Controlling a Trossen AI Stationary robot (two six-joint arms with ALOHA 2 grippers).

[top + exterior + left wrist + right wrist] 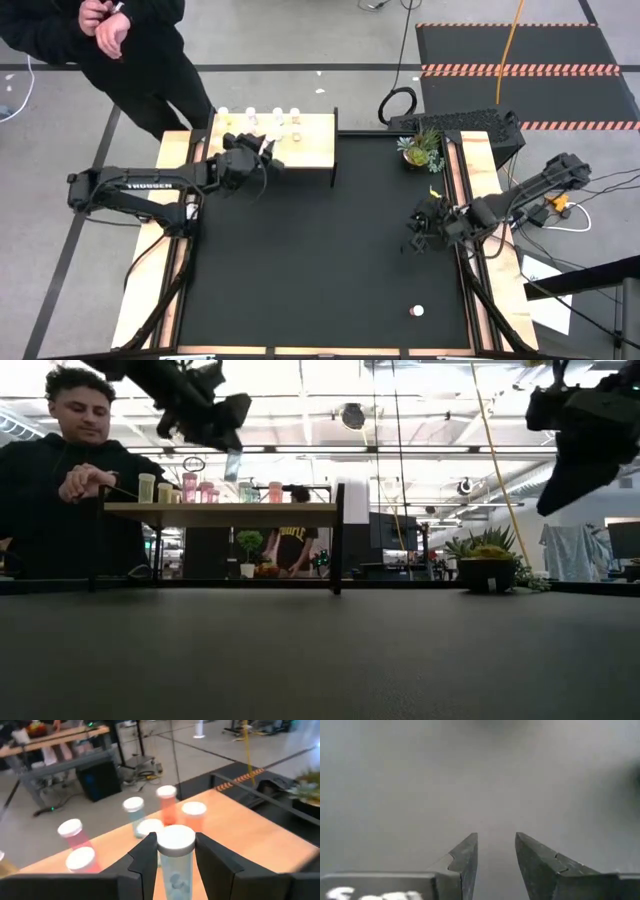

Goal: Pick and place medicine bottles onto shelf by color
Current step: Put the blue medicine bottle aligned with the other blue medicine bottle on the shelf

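The shelf [310, 150] stands at the table's far left; several medicine bottles [80, 860] with white caps stand upright on its wooden board, with pink, orange and pale blue bodies. My left gripper [262, 150] hovers over the board, shut on a pale blue medicine bottle [176, 870]. My right gripper [496, 836] hangs open above the dark table near its right edge [415, 235], nothing between its fingers. One more bottle [417, 311] lies alone near the front right. My left gripper pinches the pale blue bottle by the sides of its white cap [167, 862], between its two fingers [147, 855]. The fingers reach in about level from the table's left. The bottle stands roughly upright, cap up, lifted clear above the shelf board [232, 465].
A person in black [120, 50] stands behind the shelf's far left corner, hands together in front of the chest. A green potted plant [420, 148] sits at the far right. The shelf's black frame post [335, 150] rises at its right end. Bare black tabletop [320, 260] spans the middle.
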